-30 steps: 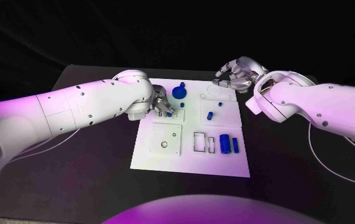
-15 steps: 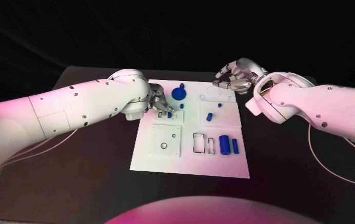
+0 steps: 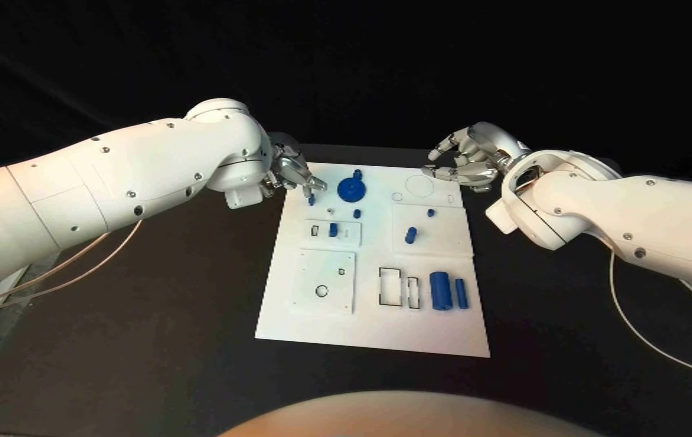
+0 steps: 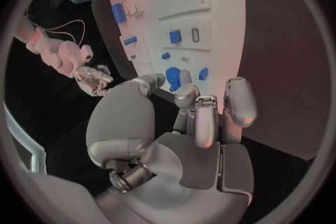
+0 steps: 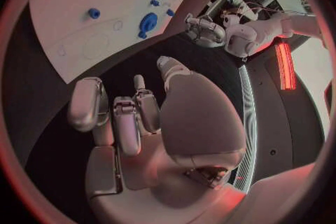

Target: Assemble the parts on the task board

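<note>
**Both hands hover empty at the board's far corners**

You have a black table against a dark background; the white task board lies in its middle, long side running away from the robot; on it sit the blue parts: a round knobbed piece near the far edge, a small block in the left panel, a short peg mid-board, and two cylinders lying side by side near the right edge.

Your left hand hangs at the board's far left corner, just beside the knobbed piece; fingers loosely apart, nothing between them; the left wrist view confirms this, the fingertips over the knobbed piece.

Your right hand sits off the far right corner, fingers curled yet apart; the right wrist view shows its palm bare, the board beyond it.
</note>
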Available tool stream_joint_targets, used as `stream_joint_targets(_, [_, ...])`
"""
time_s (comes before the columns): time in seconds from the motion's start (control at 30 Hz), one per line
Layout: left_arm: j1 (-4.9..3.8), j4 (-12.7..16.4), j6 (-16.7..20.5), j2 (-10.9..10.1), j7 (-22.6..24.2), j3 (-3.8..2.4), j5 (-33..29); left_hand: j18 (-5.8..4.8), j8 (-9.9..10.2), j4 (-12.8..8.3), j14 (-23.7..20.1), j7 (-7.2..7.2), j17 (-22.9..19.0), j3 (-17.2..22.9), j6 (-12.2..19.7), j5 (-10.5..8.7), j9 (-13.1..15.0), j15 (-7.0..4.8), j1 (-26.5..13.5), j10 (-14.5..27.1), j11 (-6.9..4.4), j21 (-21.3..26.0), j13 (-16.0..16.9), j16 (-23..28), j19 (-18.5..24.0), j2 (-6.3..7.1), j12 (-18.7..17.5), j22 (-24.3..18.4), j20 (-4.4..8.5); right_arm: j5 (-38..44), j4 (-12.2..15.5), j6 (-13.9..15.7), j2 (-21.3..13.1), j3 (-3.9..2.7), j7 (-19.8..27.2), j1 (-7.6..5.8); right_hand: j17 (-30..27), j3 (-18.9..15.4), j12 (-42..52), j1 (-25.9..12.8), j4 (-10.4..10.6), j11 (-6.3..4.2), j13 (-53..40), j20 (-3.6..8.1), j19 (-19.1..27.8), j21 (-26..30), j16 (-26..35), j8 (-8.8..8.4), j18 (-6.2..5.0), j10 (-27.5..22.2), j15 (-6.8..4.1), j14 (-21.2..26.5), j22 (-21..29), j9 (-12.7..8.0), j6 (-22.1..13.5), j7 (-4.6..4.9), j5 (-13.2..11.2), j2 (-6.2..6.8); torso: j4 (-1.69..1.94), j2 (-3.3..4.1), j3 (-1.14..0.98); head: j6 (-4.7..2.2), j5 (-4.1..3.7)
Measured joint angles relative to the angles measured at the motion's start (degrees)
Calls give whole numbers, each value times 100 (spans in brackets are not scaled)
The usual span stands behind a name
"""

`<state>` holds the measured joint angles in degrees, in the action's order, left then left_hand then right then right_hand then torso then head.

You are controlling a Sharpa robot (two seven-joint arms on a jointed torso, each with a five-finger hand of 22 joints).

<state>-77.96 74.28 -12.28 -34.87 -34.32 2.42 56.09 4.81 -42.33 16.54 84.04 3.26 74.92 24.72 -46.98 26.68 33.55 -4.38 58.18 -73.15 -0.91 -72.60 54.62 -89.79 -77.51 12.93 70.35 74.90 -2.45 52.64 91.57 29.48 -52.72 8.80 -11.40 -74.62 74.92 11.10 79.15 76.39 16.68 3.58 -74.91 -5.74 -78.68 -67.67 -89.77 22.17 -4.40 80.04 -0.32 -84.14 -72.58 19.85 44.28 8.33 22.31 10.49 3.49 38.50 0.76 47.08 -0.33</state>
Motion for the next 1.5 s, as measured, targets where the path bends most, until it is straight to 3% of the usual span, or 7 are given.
stream_joint_targets(0.17, [-51, -392, -148, 114, 41, -21, 3, 0, 50, 16, -21, 3, 0, -277, -3, -523, -30, 21, 39, 39, 22, 99, -71, 0, 65, -40, -33, 0, -11, -1, -10, 0, 15, 0, -1, 1, 0, 16, 0, 0, -16, 0, 0, 0, 0, 0, 0, 22, 0, 0, 0, 0, 0, 0, 0, 0, 0, 0, -4, 19, -1, -43, 33])
stream_joint_targets(0.27, [-57, -563, -235, 197, 67, -26, 60, 0, 50, 21, -21, 7, 0, -347, -59, -674, -30, 21, 53, 47, 30, 125, -65, 0, 65, -80, -33, 0, -11, -1, -11, 0, 24, 0, -2, 2, 0, 16, 0, 0, -16, 0, 0, 0, 0, 0, 0, 22, 0, 0, 0, 0, 0, 0, 0, 0, 0, 0, -8, 30, 6, -52, 50])
stream_joint_targets(0.63, [-65, -1209, -484, 475, 103, -30, 250, 0, 50, 21, -21, -20, 0, -346, -85, -695, -23, 21, 110, 47, 29, 125, -31, 0, 65, -165, -33, 4, -11, -1, -11, 0, 42, 1, -4, 2, -1, 16, 0, 0, -16, 0, 0, 0, 0, 0, 0, 22, 0, 0, 0, 0, 0, 0, 0, 0, 0, 0, -9, 58, 16, -60, 82])
stream_joint_targets(0.8, [-31, -1473, -532, 662, 158, -1, 271, 0, 62, 6, -21, -17, -1, -362, -83, -695, -27, 21, 139, 47, 30, 125, -8, 0, 65, -194, -33, 4, -11, -2, -8, 0, 46, 1, -4, 1, -1, 16, 0, 0, -16, 0, 0, 0, 0, 0, 0, 21, 0, 0, 0, 0, 0, 0, 0, 0, 0, 0, -15, 81, 30, -59, 86])
stream_joint_targets(1.23, [20, -1876, -548, 938, 356, 108, 255, 1, 132, 21, 0, 21, -1, -410, -1, -765, -60, 42, 117, 47, 29, 125, 82, 0, 65, -216, 16, 3, -11, -2, -11, 5, 72, 0, -2, 2, -1, 16, 0, 0, -16, 0, 0, 0, 0, 0, 0, 21, 0, 0, 0, 0, 0, 1, 0, 0, 0, 0, -16, 101, 40, -79, 92])
stream_joint_targets(1.5, [40, -1954, -618, 1000, 420, 160, 200, 1, 154, 21, 0, 41, -1, -410, 19, -769, -60, 41, 145, 46, 29, 125, 82, 0, 65, -244, 17, 3, -12, -2, -24, 6, 96, -1, 0, 2, -1, 16, 0, 0, -16, 0, 0, 0, 0, 0, 0, 21, 0, 0, 0, 0, -1, 1, 0, 0, 0, 0, -15, 98, 41, -98, 82])
